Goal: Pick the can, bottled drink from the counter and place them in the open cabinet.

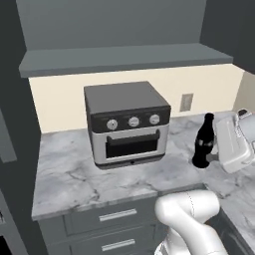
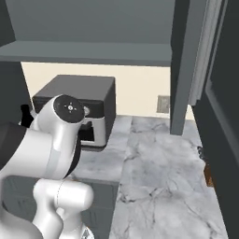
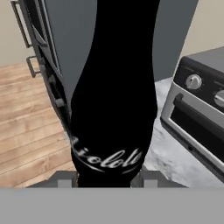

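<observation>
Left base view: behind-left of arm, looking forward and down, mid-range; toaster oven (image 1: 127, 124) at centre, marble countertop (image 1: 74, 174) across 6 to 9 o'clock. Right base view: behind-right, same facing, arm close at 8 o'clock, cabinet door (image 2: 224, 116) at 3 o'clock. Both share the toaster oven (image 2: 86, 105), wall outlet (image 1: 186, 102) (image 2: 163, 104) and shelf (image 1: 119, 59). Hand view: roughly upright, very near the bottled drink (image 3: 116, 100), oven at 3 o'clock.

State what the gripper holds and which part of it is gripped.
The gripper is closed on the black contoured glass cola bottle, gripping its lower body just below the label band, one finger on each side.
</observation>
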